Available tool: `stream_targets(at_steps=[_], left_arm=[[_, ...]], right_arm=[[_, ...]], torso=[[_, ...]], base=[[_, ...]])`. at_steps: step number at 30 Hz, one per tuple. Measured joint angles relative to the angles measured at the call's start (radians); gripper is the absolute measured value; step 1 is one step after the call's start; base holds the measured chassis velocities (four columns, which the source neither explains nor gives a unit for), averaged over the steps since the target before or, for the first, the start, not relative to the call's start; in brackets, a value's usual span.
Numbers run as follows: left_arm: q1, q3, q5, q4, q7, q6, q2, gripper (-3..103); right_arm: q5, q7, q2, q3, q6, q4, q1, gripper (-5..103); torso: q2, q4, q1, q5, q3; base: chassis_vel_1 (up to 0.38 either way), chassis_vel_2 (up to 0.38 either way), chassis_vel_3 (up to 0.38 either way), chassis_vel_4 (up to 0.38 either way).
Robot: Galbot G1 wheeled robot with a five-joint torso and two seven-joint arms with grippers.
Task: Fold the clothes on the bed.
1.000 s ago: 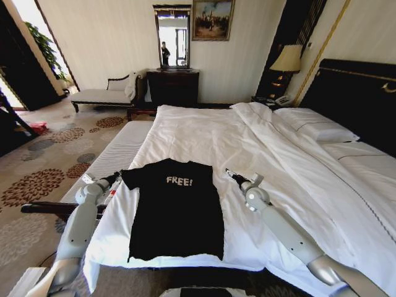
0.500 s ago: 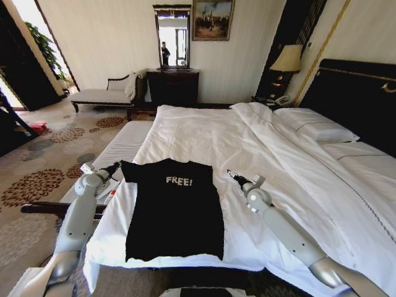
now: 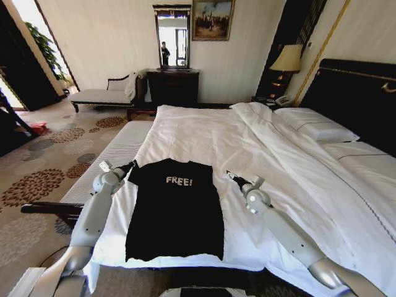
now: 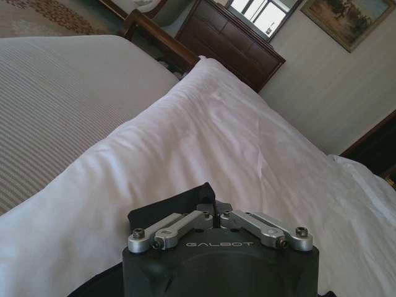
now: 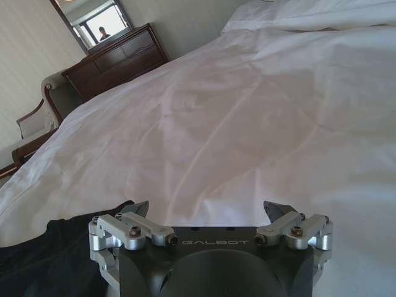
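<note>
Left gripper pinches T-shirt sleeve; right gripper just beside it.

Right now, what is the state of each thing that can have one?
T-shirt: flat on the bed, left sleeve pinched.
Left gripper: shut on the T-shirt sleeve.
Right gripper: open, beside the T-shirt, holding nothing.
Bed: duvet rumpled.
Lamp: cannot tell whether lit.

Patterned carpet — dark dresser, chaise
</note>
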Motion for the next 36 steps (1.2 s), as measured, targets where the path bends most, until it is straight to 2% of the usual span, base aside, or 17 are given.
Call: stream_targets(at_steps=[15,23,24,25,26,29,31,35,36], left_arm=[[-0.085,0.075,0.073,0.109,0.007,-0.006,-0.112,0],[-0.093,0.090,0.119,0.130,0.007,-0.009,-0.133,-1],[-0.088,0.104,0.125,0.126,0.006,-0.008,-0.132,11],[-0.084,0.114,0.126,0.117,0.003,-0.005,-0.131,17],[-0.084,0.114,0.126,0.117,0.003,-0.005,-0.131,17],[-0.075,0.142,0.125,0.086,-0.005,0.001,-0.126,33],[-0.073,0.149,0.124,0.076,-0.007,0.003,-0.125,33],[-0.059,0.173,0.112,0.014,-0.016,0.014,-0.110,55],[-0.059,0.173,0.112,0.014,-0.016,0.014,-0.110,55]], right_arm=[[-0.012,-0.001,0.000,0.020,0.000,0.000,-0.029,100],[-0.015,-0.005,0.000,0.028,-0.001,0.000,-0.035,100],[-0.019,-0.006,0.000,0.030,-0.001,0.000,-0.041,100],[-0.020,-0.006,0.000,0.030,0.000,0.000,-0.042,100],[-0.020,-0.006,0.000,0.030,0.000,0.000,-0.042,100],[-0.021,-0.006,0.001,0.030,0.000,0.002,-0.043,100],[-0.022,-0.006,0.001,0.030,-0.001,0.003,-0.044,100],[-0.024,-0.006,0.001,0.033,-0.001,0.008,-0.053,100],[-0.024,-0.006,0.001,0.033,-0.001,0.008,-0.053,100]], torso=[[0.000,-0.0001,0.000,0.0000,0.000],[0.000,-0.0001,0.000,-0.0001,0.000],[0.000,0.0001,0.000,-0.0001,0.000],[0.000,0.0000,0.000,-0.0002,0.000],[0.000,0.0000,0.000,-0.0002,0.000],[0.000,0.0000,0.000,-0.0001,0.000],[0.000,0.0000,0.000,-0.0002,0.000],[0.000,-0.0002,0.000,-0.0001,0.000],[0.000,-0.0002,0.000,-0.0001,0.000]], base=[[0.000,0.000,0.000,0.000],[0.000,0.000,0.000,0.000],[0.000,0.000,0.000,0.000],[0.000,0.000,0.000,0.000],[0.000,0.000,0.000,0.000],[0.000,0.000,0.000,0.000],[0.000,0.000,0.000,0.000],[0.000,0.000,0.000,0.000],[0.000,0.000,0.000,0.000]])
